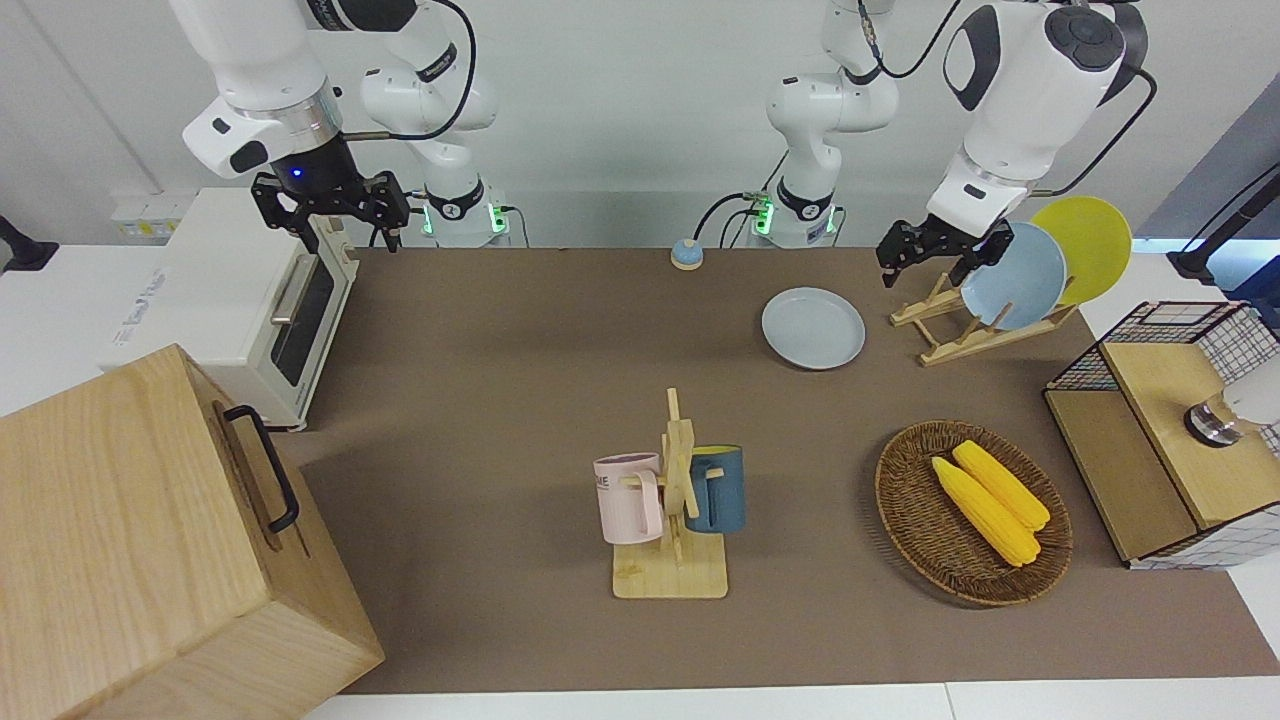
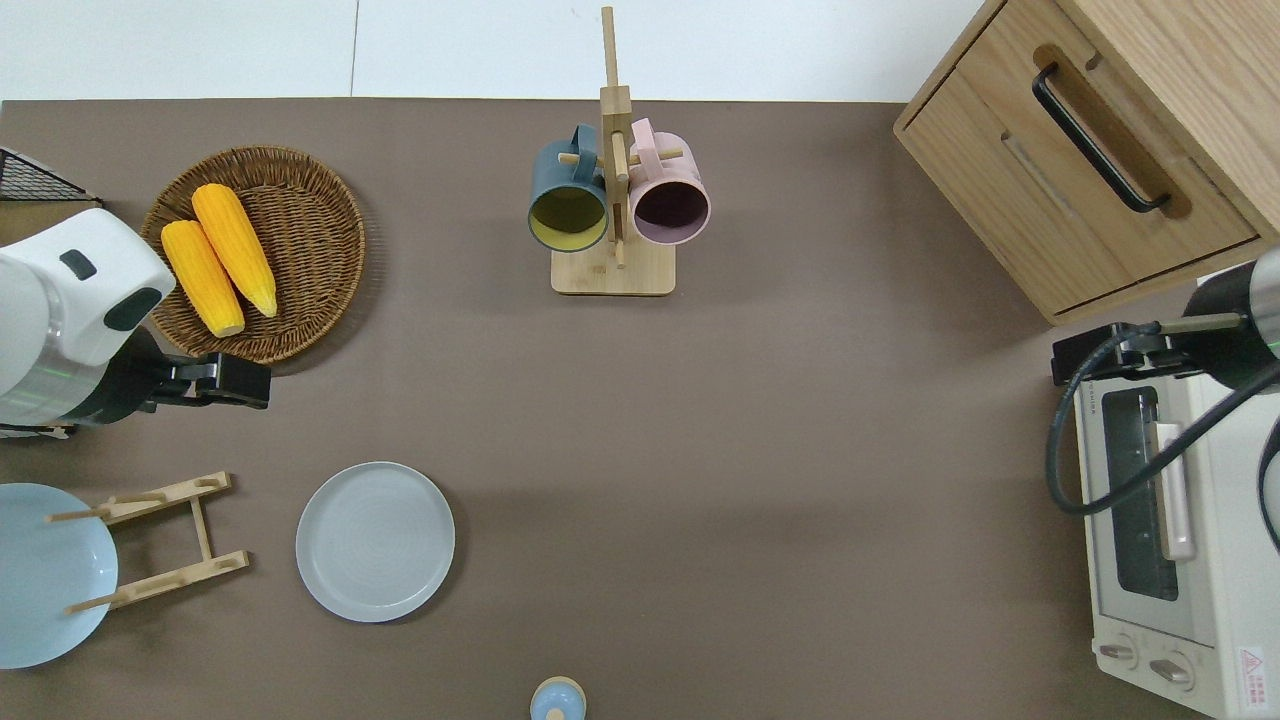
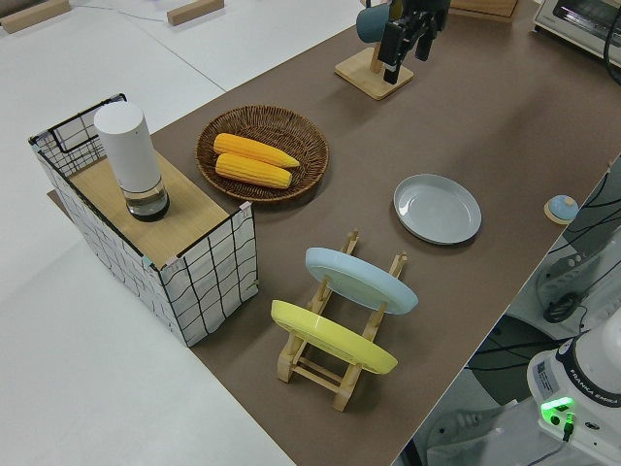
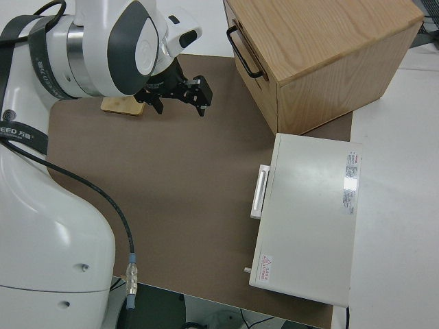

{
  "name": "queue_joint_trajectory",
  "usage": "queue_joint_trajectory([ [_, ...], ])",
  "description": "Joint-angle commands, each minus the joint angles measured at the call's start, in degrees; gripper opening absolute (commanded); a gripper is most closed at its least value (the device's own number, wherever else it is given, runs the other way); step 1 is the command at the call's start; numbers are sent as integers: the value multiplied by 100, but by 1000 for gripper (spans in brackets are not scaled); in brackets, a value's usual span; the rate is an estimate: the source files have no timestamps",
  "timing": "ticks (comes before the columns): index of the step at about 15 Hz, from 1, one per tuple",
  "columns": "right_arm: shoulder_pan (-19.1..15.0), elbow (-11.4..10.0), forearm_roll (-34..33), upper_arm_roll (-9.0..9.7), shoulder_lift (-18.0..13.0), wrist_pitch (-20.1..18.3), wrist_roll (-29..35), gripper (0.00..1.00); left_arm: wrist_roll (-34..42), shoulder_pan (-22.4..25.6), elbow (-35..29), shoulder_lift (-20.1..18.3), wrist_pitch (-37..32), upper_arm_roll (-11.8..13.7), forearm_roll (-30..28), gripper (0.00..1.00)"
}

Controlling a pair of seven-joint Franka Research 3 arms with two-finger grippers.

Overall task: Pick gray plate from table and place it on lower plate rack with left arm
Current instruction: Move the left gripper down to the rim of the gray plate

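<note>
The gray plate (image 1: 813, 327) lies flat on the brown table mat; it also shows in the overhead view (image 2: 375, 541) and the left side view (image 3: 438, 208). Beside it, toward the left arm's end of the table, stands the lower plate rack (image 1: 985, 338) (image 2: 170, 490) (image 3: 309, 370). A light-blue plate (image 1: 1015, 278) and a yellow plate (image 1: 1085, 245) stand in its slots. My left gripper (image 1: 930, 262) (image 2: 255, 383) (image 3: 406, 53) is open and empty in the air, over the mat between the rack and the wicker basket. The right arm is parked, its gripper (image 1: 348, 235) (image 4: 182, 106) open.
A wicker basket (image 2: 310, 200) holds two corn cobs. A mug stand (image 2: 612, 270) carries a pink and a dark blue mug. A wooden drawer cabinet (image 2: 1090, 160) and a toaster oven (image 2: 1150, 560) stand at the right arm's end. A wire shelf (image 1: 1160, 420) and a small blue knob (image 1: 686, 254) are also there.
</note>
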Motion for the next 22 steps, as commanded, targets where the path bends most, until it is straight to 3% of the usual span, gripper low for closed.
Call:
queue_joint_trajectory([
  [1, 41, 37, 15, -34, 2, -5, 22, 983, -52, -74, -568, -227, -36, 8, 68, 998],
  [12, 41, 37, 15, -34, 2, -5, 22, 983, -43, -74, -793, -265, 104, 7, 67, 998],
  [18, 41, 37, 15, -34, 2, -5, 22, 983, 105, -39, -2111, -800, 1176, 16, 67, 998],
  [22, 41, 37, 15, -34, 2, -5, 22, 983, 773, 5, -2560, -827, 1475, 86, 85, 998],
])
